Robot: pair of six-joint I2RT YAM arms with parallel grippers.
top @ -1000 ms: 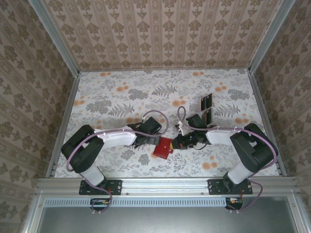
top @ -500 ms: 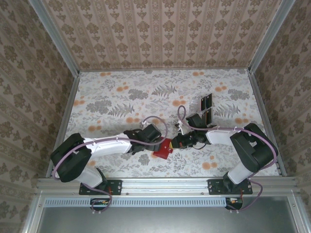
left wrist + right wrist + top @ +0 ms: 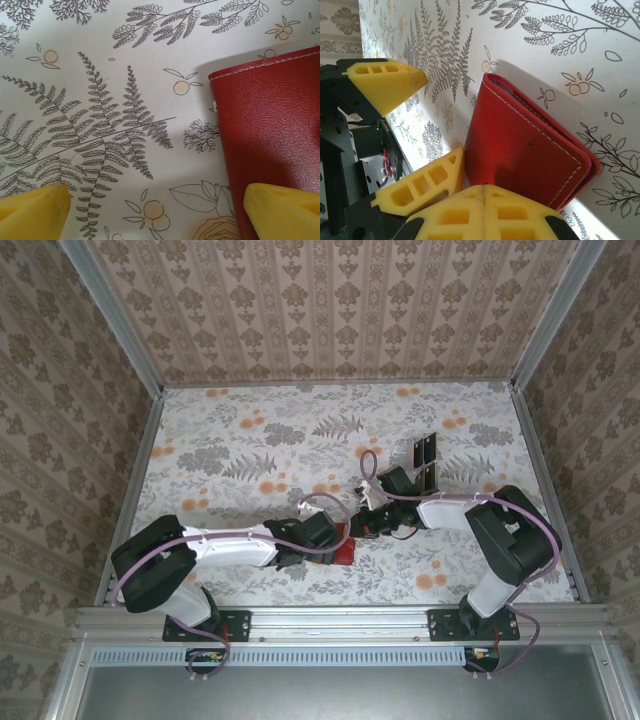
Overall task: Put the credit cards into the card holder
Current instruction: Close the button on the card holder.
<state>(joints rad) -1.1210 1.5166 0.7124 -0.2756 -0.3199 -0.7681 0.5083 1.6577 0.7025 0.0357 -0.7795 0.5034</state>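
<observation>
The red card holder (image 3: 343, 553) sits on the flowery table (image 3: 250, 440), the left gripper (image 3: 155, 195) is spread wide apart over its edge, and the right gripper (image 3: 484, 194) is squeezed together just beside it.

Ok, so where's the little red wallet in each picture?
Top external: the card holder peeks out just below the middle of the picture.
Left wrist: right side, on the flowery table.
Right wrist: centre, white stitching along its edge.
Shared landmark: the left gripper, open, straddling the holder's edge.
</observation>
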